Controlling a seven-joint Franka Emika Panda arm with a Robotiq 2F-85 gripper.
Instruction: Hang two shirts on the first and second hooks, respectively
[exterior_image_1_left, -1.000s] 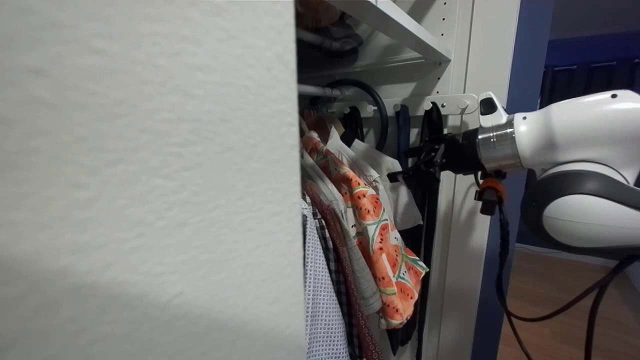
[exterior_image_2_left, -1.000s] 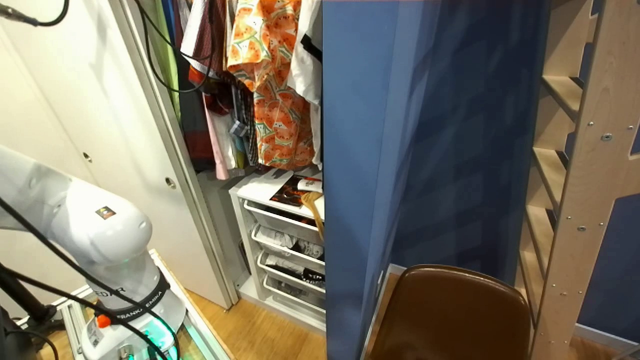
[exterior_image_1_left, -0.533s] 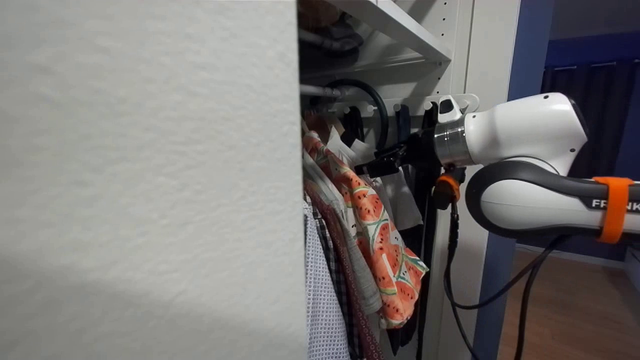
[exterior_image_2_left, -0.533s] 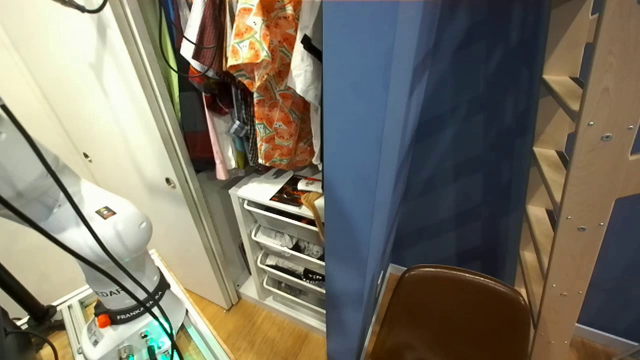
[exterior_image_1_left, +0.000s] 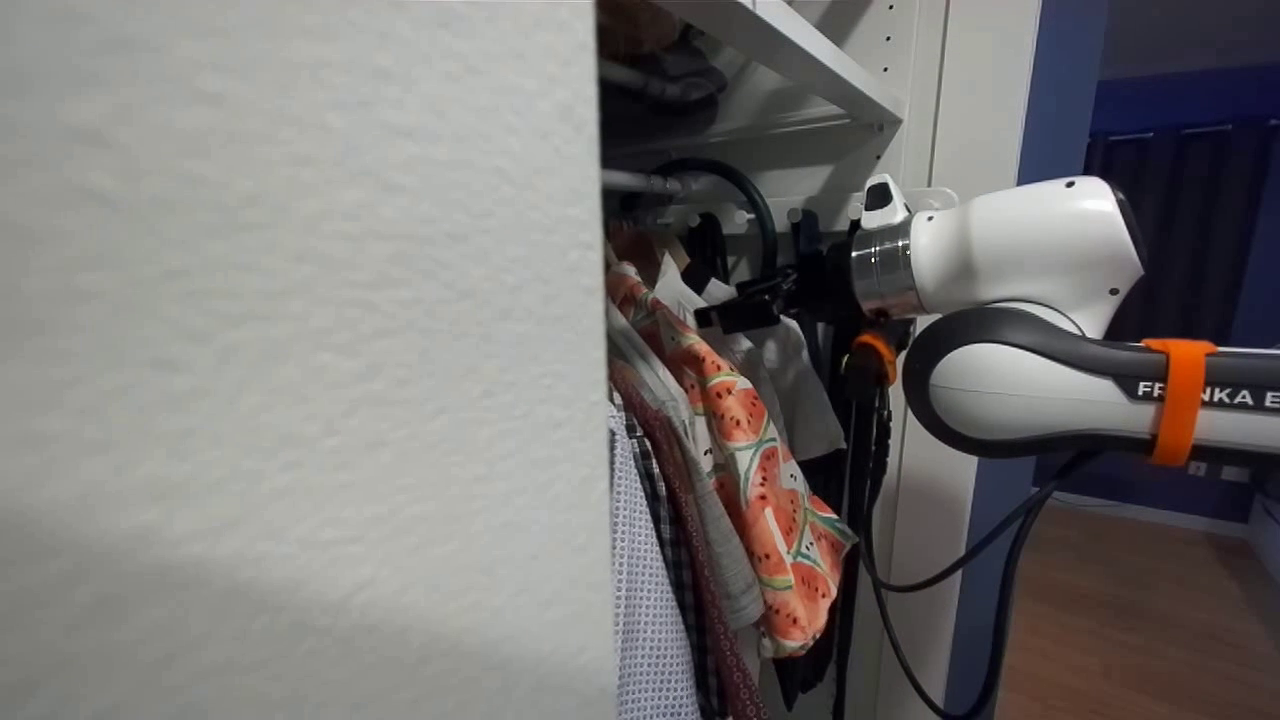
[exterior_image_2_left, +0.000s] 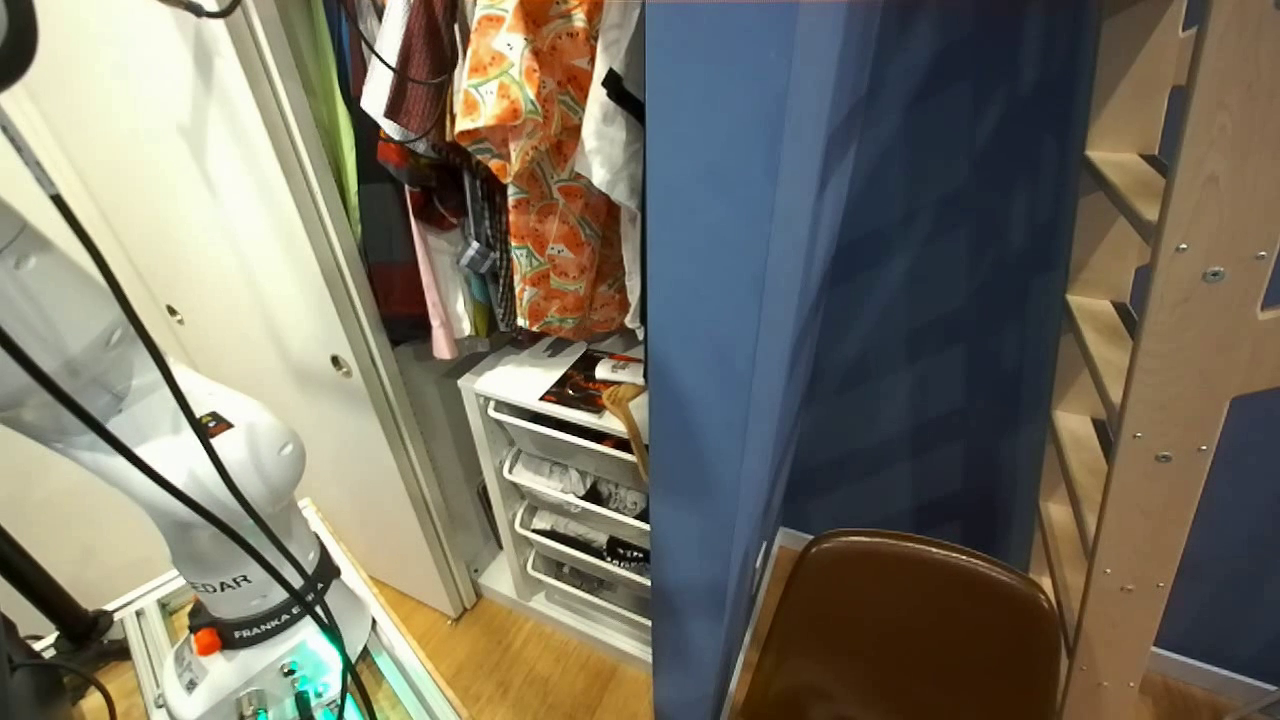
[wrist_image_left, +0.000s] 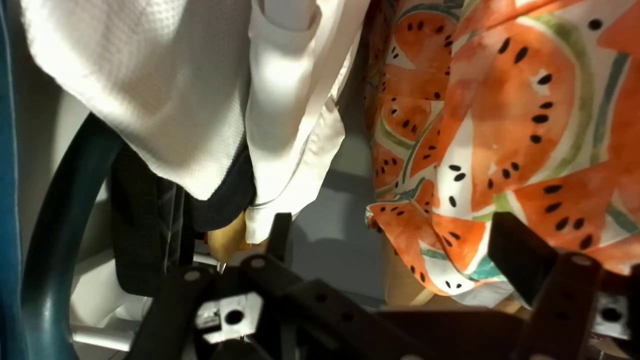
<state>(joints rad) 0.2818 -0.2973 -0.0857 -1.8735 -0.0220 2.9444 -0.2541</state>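
Note:
The orange shirt with watermelon print (exterior_image_1_left: 740, 420) hangs in the closet among other garments. It also shows in an exterior view (exterior_image_2_left: 565, 240) and fills the right of the wrist view (wrist_image_left: 530, 100). The white shirt (exterior_image_1_left: 805, 400) hangs beside it, partly behind my gripper; it shows in the wrist view (wrist_image_left: 287, 110). My gripper (exterior_image_1_left: 722, 314) is at the shirts' upper part. In the wrist view the gripper (wrist_image_left: 392, 230) is open, the orange shirt's lower edge between and behind the fingers; contact cannot be told. Small white hooks (exterior_image_1_left: 741, 217) line a wall rail; which are first and second cannot be told.
A dark looped tube (exterior_image_1_left: 768, 230) hangs near the rail. A closet rod (exterior_image_1_left: 640, 181) and shelf (exterior_image_1_left: 800, 60) are above. Other garments (exterior_image_1_left: 650, 580) hang beside the shirts. A white drawer unit (exterior_image_2_left: 510, 380) stands below. A closet side post (exterior_image_1_left: 915, 480) is near my arm.
My arm has moved left into the closet in an exterior view, then slightly up. The gripper has turned and now reaches over the shirts. The shirts have not visibly moved.

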